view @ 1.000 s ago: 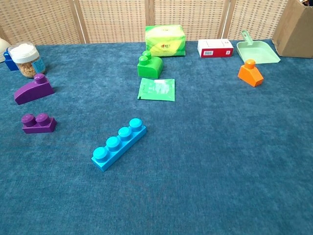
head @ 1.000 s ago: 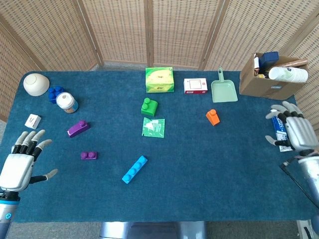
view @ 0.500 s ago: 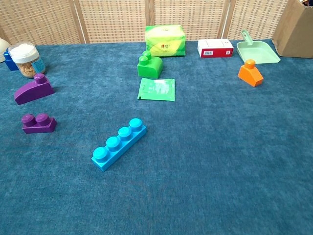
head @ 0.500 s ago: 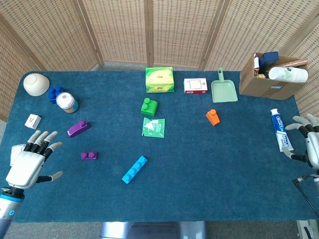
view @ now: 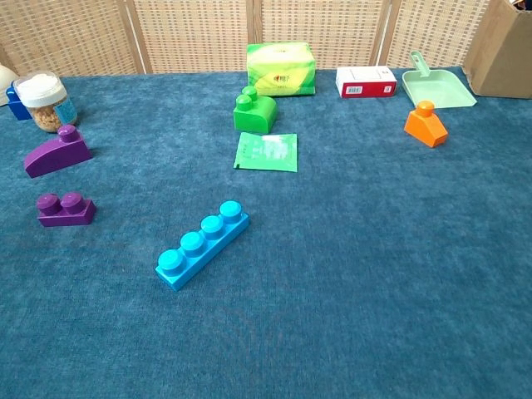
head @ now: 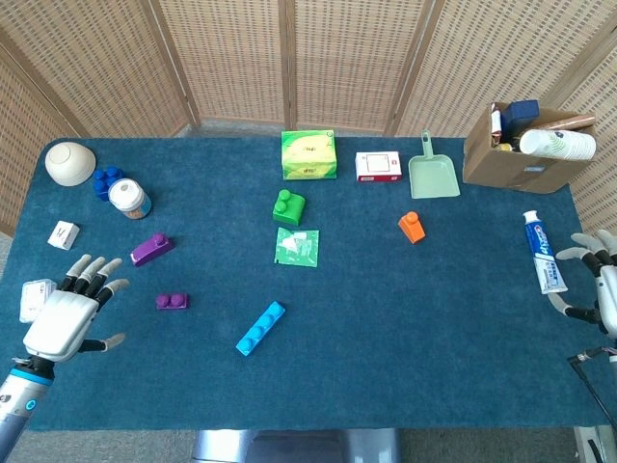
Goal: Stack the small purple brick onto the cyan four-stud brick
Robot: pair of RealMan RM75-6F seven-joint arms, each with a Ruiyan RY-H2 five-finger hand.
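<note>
The small purple two-stud brick (head: pixel 172 302) (view: pixel 66 209) lies flat on the blue cloth at the left. The cyan four-stud brick (head: pixel 260 328) (view: pixel 202 244) lies diagonally to its right, apart from it. My left hand (head: pixel 70 311) hovers open with spread fingers a short way left of the purple brick, holding nothing. My right hand (head: pixel 600 284) shows only partly at the far right table edge, fingers spread and empty. Neither hand appears in the chest view.
A purple sloped brick (head: pixel 151 249), a green brick (head: pixel 288 206), a green packet (head: pixel 297 246) and an orange brick (head: pixel 412 226) lie around. A jar (head: pixel 128 199), bowl (head: pixel 69 162), tissue pack (head: pixel 308 154), dustpan (head: pixel 433 174), cardboard box (head: pixel 525 154) and toothpaste tube (head: pixel 544 263) sit further out.
My left hand has lowered and moved right towards the purple brick. My right hand has drawn back to the right edge, uncovering the toothpaste tube. The bricks have not moved.
</note>
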